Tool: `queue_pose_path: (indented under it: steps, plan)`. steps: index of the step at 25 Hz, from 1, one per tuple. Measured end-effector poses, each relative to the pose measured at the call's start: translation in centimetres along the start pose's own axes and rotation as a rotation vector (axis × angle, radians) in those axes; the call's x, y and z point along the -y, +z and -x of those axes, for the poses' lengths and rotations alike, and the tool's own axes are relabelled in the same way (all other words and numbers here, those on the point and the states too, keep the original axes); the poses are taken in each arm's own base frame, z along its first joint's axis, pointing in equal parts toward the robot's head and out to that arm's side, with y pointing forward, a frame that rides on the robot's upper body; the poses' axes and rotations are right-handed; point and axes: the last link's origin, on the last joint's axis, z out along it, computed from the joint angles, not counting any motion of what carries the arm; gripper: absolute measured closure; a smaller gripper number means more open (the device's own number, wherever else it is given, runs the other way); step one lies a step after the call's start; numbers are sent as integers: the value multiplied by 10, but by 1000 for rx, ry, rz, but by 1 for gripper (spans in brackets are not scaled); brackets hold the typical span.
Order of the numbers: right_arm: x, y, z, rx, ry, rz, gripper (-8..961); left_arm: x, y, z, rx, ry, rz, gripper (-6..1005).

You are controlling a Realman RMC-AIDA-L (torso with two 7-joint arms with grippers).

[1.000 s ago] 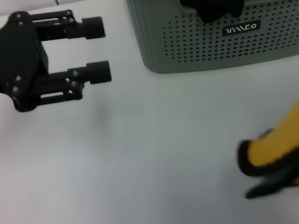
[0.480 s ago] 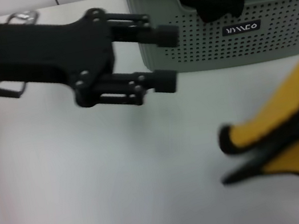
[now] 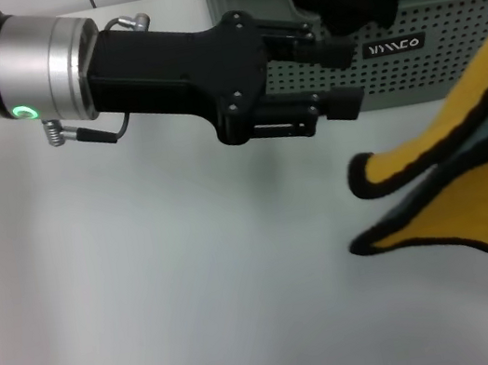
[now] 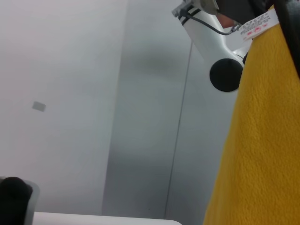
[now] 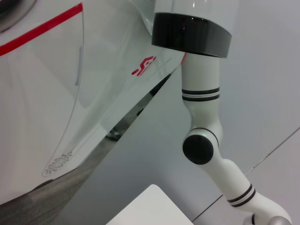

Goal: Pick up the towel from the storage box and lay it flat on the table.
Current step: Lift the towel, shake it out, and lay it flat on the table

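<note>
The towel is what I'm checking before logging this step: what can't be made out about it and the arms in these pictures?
- Towel: head view's right edge cuts it off, so what holds it is unseen there.
- Right tool: only partly in view, at the top of the left wrist view; the right wrist view shows only the robot's body.
- Storage box: the left tool, open, covers part of its front; black cloth hides its inside.
- Towel's tag: print too small to read, left wrist view.

The bright yellow cloth towel with black edging and grey-teal reverse (image 3: 478,198) hangs folded above the right of the plain white bench (image 3: 152,303), in front of the pale grey-green perforated plastic storage box (image 3: 450,61) at the bench's far side
</note>
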Motion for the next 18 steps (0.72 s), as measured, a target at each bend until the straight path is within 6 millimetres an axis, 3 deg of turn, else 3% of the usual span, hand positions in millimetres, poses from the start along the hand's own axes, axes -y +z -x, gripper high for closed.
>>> queue_pose_path:
  steps: [7, 13, 15, 18]
  plan:
    - [-5, -4, -3, 1, 22, -22, 919, -7, -11, 1, -20, 4, -1, 419]
    - [-9, -8, -10, 19, 69, -51, 916, -13, -37, -4, -46, 56, -72, 640]
    - [-11, -9, -13, 25, 87, -60, 916, -16, -47, -6, -58, 70, -93, 868]
    - [-16, -10, -15, 28, 105, -69, 915, -21, -63, -9, -80, 85, -123, 948]
